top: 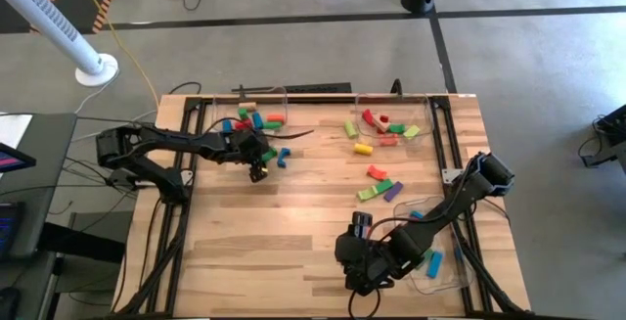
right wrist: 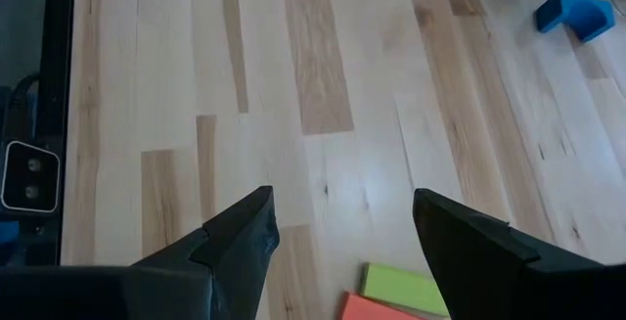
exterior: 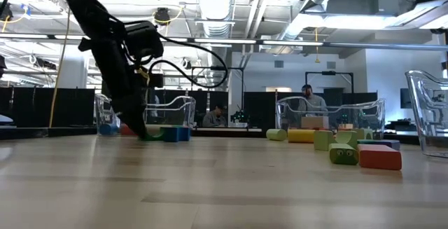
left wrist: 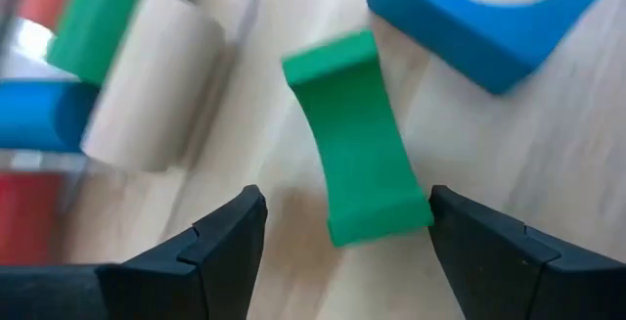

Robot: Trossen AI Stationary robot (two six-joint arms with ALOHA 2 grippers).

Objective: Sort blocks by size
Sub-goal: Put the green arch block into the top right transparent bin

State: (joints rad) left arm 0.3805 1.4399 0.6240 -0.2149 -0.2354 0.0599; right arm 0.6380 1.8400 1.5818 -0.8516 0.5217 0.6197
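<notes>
Straddling a green block [left wrist: 357, 139], the left gripper [left wrist: 342, 251] has its fingers [left wrist: 220, 237] spread wide, one dark tip on either side of the piece and neither yet touching it; I judge it is lined up this way so that closing would pinch the block across its narrow waist. That block is a smooth painted bar with concave long sides, lying flat on the pale wooden worktop [left wrist: 293, 173]. Just beyond the fingers lies a blue block [left wrist: 479, 22] with a curved notch cut into it, and off to one side a tan cylinder [left wrist: 147, 85] rests against more green, blue and red pieces behind the wall of a clear tray [top: 256, 105]. From above, this gripper sits low over the cluster of blocks [top: 256, 124] spilling out of that tray, probably to work its loose edge first. Farther out, a second scatter of blocks [top: 381, 129] in red, yellow and green lies in and around another clear tray [top: 391, 110], with a few more pieces [top: 381, 185] nearer the middle of the worktop. The right gripper [right wrist: 337, 251] waits well apart, near the front edge, fingers likewise spread and holding nothing, over bare plank grain with a yellow-green block [right wrist: 406, 291] and an orange block [right wrist: 377, 308] lying just by its tips. Sorting looks far from finished, since sizes remain mixed in every group.
</notes>
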